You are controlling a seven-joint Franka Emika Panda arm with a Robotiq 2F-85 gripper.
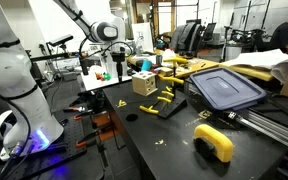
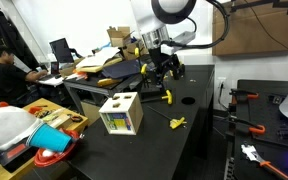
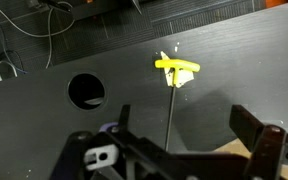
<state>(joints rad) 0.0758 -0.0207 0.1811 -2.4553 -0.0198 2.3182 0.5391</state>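
In the wrist view my gripper (image 3: 189, 132) is open, its two dark fingers (image 3: 256, 132) standing wide apart with nothing between them. Above them on the black table (image 3: 234, 70) lies a small yellow piece (image 3: 176, 68), with a thin dark rod (image 3: 171, 110) running down from it toward the jaws. In both exterior views the gripper (image 1: 119, 66) (image 2: 156, 66) hangs above the table, apart from everything. A wooden box (image 1: 144, 83) (image 2: 121, 113) with cut-out holes stands close by; its corner (image 3: 236, 157) shows at the bottom of the wrist view.
A round hole (image 3: 86, 90) opens in the tabletop. A second yellow piece (image 2: 178, 122) lies near the box. A blue lid (image 1: 224, 88), yellow T-handled hex keys (image 1: 164, 102) and a yellow arch-shaped block (image 1: 214, 142) are on the table. Coloured cups (image 2: 50, 140) sit on a side desk.
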